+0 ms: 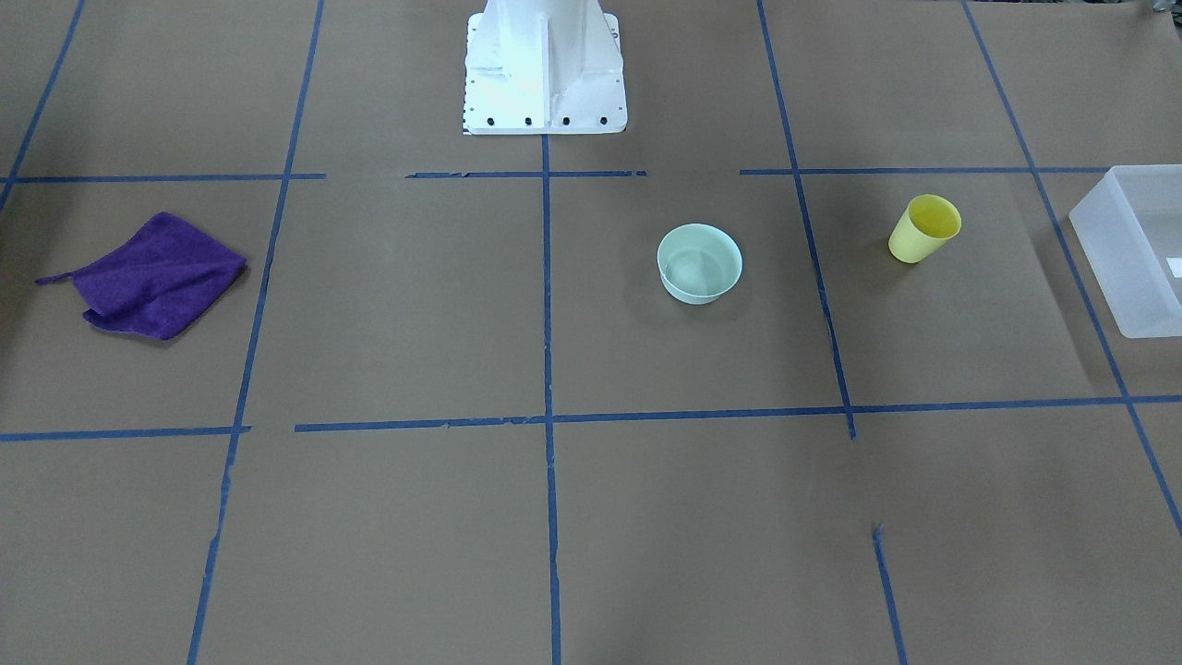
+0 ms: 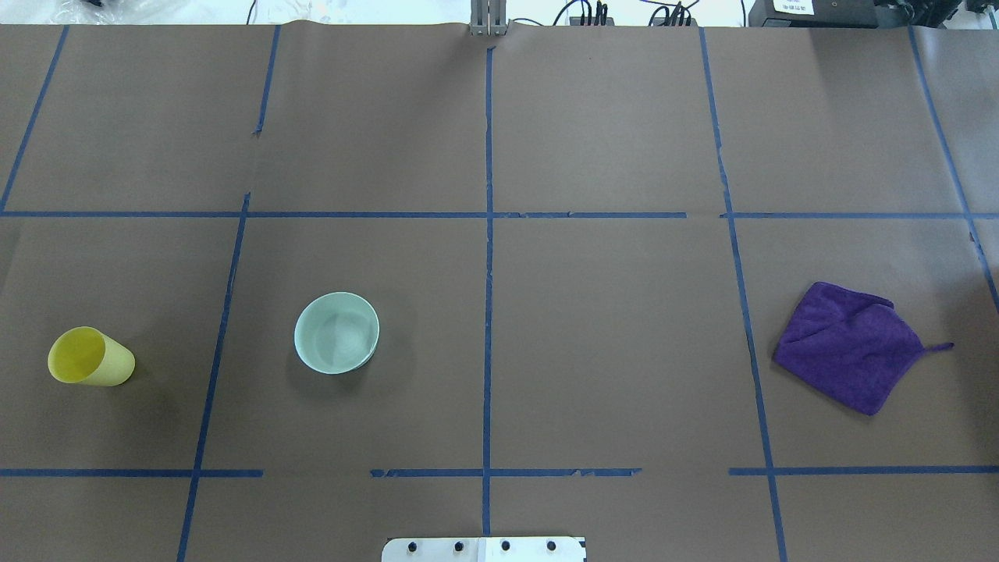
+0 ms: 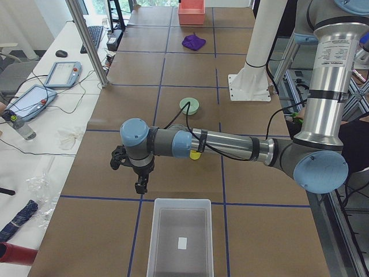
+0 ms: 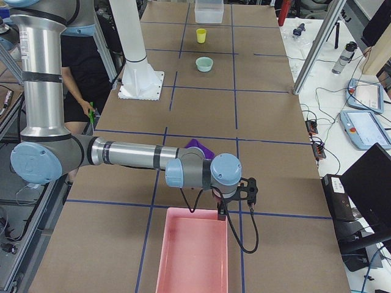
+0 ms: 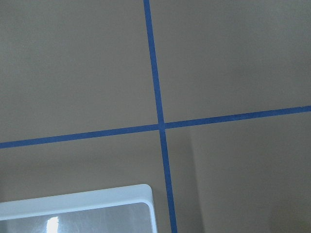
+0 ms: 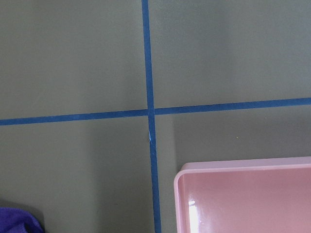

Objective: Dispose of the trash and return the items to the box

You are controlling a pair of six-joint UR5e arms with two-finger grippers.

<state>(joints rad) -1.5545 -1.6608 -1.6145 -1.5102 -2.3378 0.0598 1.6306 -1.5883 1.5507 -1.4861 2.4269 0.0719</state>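
Observation:
The yellow cup (image 1: 923,229) stands upright on the brown table, also in the overhead view (image 2: 90,357). The mint-green bowl (image 1: 699,263) stands upright toward the table's middle (image 2: 336,332). The frosted-white box (image 3: 180,236) sits at the table's end on my left (image 1: 1136,249); its corner shows in the left wrist view (image 5: 77,213). My left gripper (image 3: 140,183) hangs above the table just short of the box's rim. My right gripper (image 4: 220,209) hangs over the near edge of a pink bin (image 4: 192,256). Both show only in side views, so I cannot tell whether they are open or shut.
A crumpled purple cloth (image 2: 851,347) lies on my right side of the table (image 1: 152,277), close to the pink bin (image 6: 243,199). The white robot base (image 1: 545,69) stands at the middle of the near edge. Blue tape lines grid the table.

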